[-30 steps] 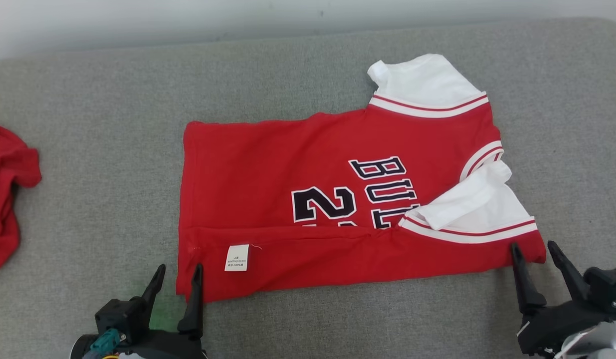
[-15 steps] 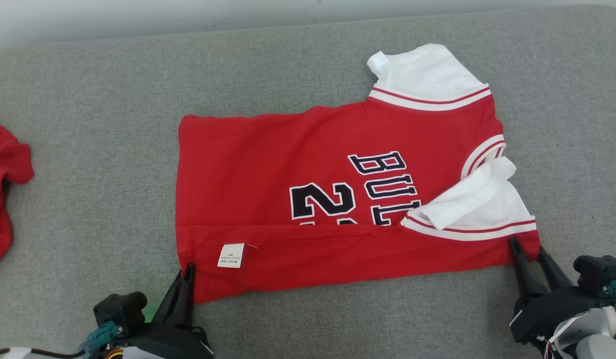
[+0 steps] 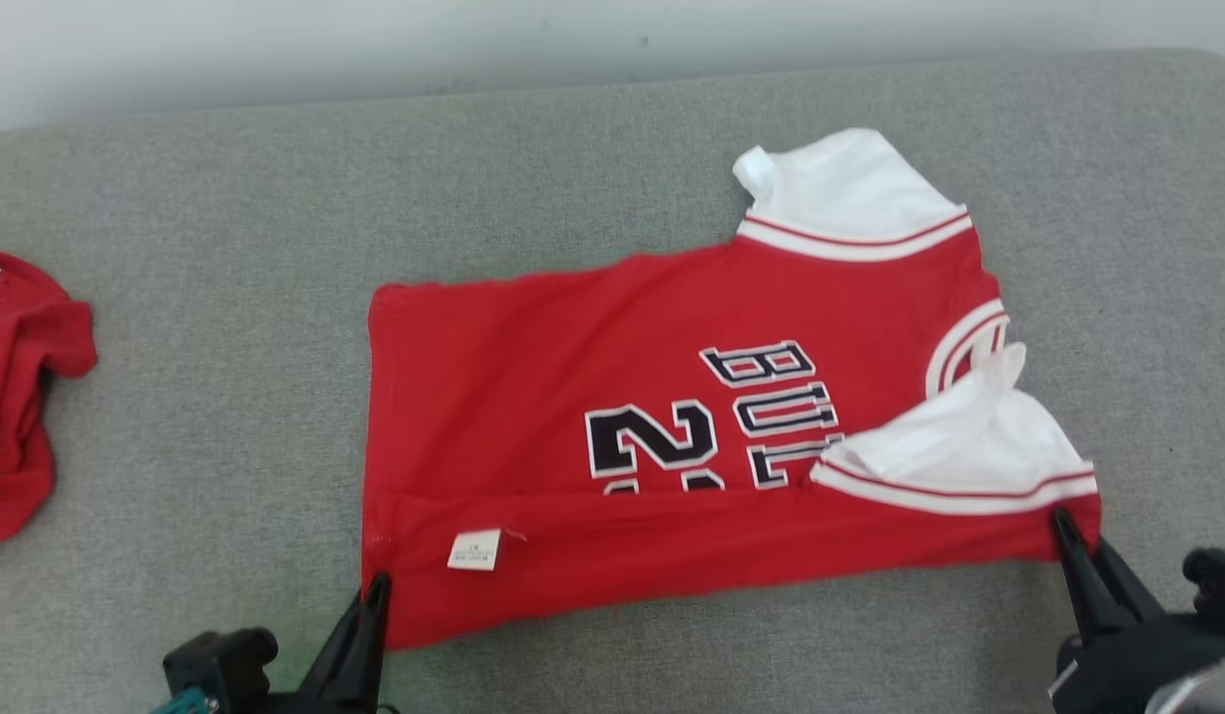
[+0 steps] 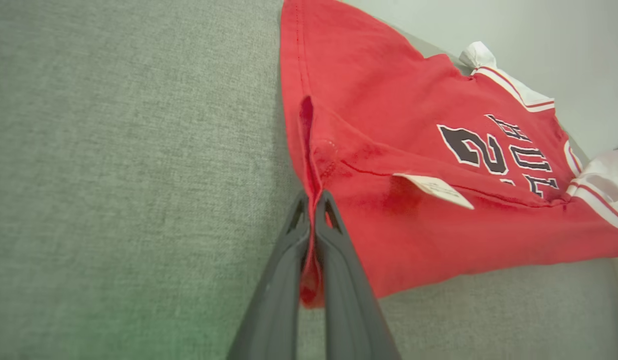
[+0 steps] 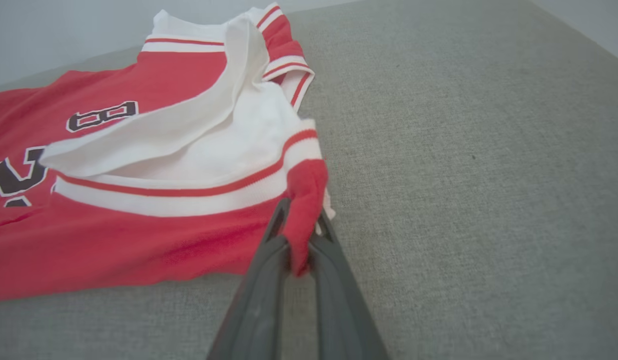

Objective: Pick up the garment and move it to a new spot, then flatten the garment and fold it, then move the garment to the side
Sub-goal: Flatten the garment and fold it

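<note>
Two grips for you: left pincer (image 3: 377, 583) and right pincer (image 3: 1064, 518) each pinch a near corner of the one red jersey (image 3: 572, 377), flat on the bench (image 3: 225, 248), reading "BUL" and "2"; one unreadable tag (image 3: 474, 548), one other red garment (image 3: 22, 397) to its left.

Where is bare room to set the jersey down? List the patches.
Free: grey fabric surface between the red jersey and the crumpled red garment at far left; the strip behind the jersey. Crowded: near edge, where jaws clamp its corners.
</note>
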Robot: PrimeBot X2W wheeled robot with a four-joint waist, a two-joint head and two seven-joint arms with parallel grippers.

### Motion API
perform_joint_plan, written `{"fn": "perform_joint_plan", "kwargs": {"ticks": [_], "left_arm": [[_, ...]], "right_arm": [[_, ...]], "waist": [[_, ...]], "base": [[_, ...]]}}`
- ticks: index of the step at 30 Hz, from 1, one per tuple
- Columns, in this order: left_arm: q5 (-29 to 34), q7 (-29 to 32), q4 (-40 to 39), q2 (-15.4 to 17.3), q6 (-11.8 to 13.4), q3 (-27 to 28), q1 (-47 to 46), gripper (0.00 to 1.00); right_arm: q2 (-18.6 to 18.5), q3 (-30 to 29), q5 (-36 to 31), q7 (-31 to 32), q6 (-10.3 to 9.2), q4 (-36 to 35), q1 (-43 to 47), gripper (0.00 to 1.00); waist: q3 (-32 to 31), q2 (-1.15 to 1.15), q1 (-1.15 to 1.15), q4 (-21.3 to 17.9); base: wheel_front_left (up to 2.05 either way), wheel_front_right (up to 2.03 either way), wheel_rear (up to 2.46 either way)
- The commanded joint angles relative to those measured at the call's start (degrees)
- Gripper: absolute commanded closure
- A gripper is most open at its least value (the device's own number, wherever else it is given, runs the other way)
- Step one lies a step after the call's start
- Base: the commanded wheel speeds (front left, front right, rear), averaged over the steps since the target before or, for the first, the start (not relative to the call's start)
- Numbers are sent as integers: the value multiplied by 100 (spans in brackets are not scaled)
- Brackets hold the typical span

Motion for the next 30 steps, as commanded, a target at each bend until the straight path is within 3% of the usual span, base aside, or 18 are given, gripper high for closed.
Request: {"fn": "perform_joint_plan", "kwargs": {"ticks": [1, 10, 11, 12, 13, 14, 15, 24, 30], "left_arm": [[-47, 59, -96, 79, 57, 18, 186, 100], [-125, 346, -740, 235, 377, 87, 896, 100], [-108, 386, -748, 258, 406, 67, 925, 100], [-82, 412, -758, 263, 422, 58, 939, 100], [-64, 432, -749, 261, 467, 53, 945, 93], [-10, 474, -715, 294, 500, 33, 950, 27], [46, 464, -705, 315, 534, 29, 935, 0], [607, -46, -887, 362, 968, 193, 678, 0], [891, -500, -986, 316, 1026, 237, 233, 0]], "right_arm": [[4, -89, 33, 90, -6, -132, 201, 100], [425, -579, -181, 815, -6, -1145, 1265, 100], [474, -580, -214, 869, -6, -1189, 1308, 91], [520, -594, -238, 900, -6, -1220, 1329, 52], [560, -603, -252, 935, -6, -1247, 1341, 8], [592, -614, -261, 954, -6, -1273, 1349, 0], [615, -647, -275, 936, -6, -1294, 1345, 0], [852, -1148, -517, 593, -6, -1642, 1153, 0], [988, -1289, -763, 354, -6, -1773, 842, 0]], "waist": [[-75, -1, 0, 38], [-247, -1, 0, 3], [-255, -1, 0, -4], [-258, -1, 0, -8], [-263, -1, 0, -10], [-270, -1, 0, -9], [-278, -1, 0, -8], [-414, -1, 0, 2], [-513, -1, 0, 56]], "base": [[0, 0, 0], [0, 0, 0], [0, 0, 0], [0, 0, 0], [0, 0, 0], [0, 0, 0], [0, 0, 0], [0, 0, 0], [0, 0, 0]]}}
